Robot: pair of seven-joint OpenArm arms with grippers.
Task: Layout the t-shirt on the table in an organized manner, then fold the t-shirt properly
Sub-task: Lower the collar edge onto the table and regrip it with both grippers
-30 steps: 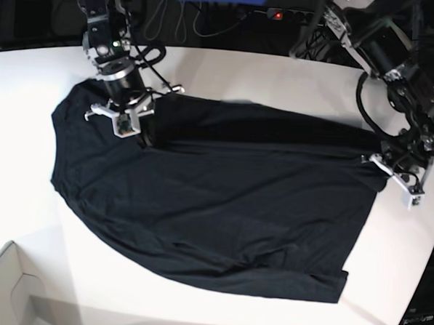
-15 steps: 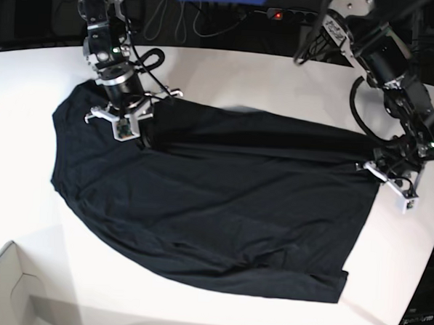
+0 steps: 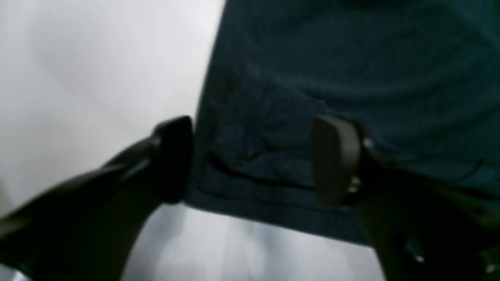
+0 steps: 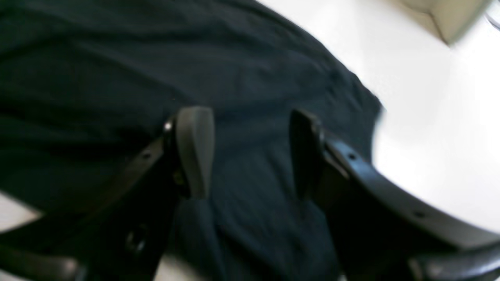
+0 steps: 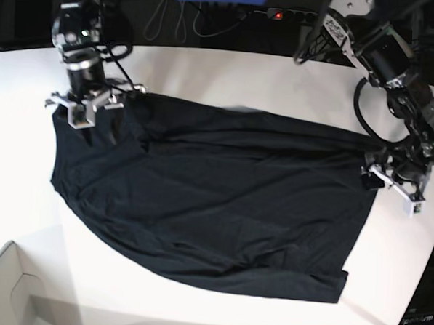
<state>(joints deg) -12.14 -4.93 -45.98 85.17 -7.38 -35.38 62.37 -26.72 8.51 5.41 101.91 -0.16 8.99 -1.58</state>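
The black t-shirt [image 5: 215, 199] lies spread across the white table [image 5: 229, 68], with some folds near its front edge. In the base view my right gripper [image 5: 83, 118] hangs over the shirt's far left corner. The right wrist view shows that gripper [image 4: 250, 152] open, with dark cloth [image 4: 254, 78] below its fingers and nothing pinched. At the shirt's right edge my left gripper [image 5: 390, 183] is also open [image 3: 254, 160]. Its fingers straddle the hem [image 3: 273, 195], one over bare table [image 3: 97, 78] and one over cloth.
A pale cardboard box corner [image 5: 6, 290] sits at the front left and also shows in the right wrist view as a box corner [image 4: 441, 15]. Cables and a power strip [image 5: 276, 15] lie behind the table. The table's curved edge [image 5: 418, 289] runs close by the left gripper.
Both grippers have opened and let go of the shirt. The right arm has moved left and back to the shirt's far left corner. The left gripper has barely shifted.
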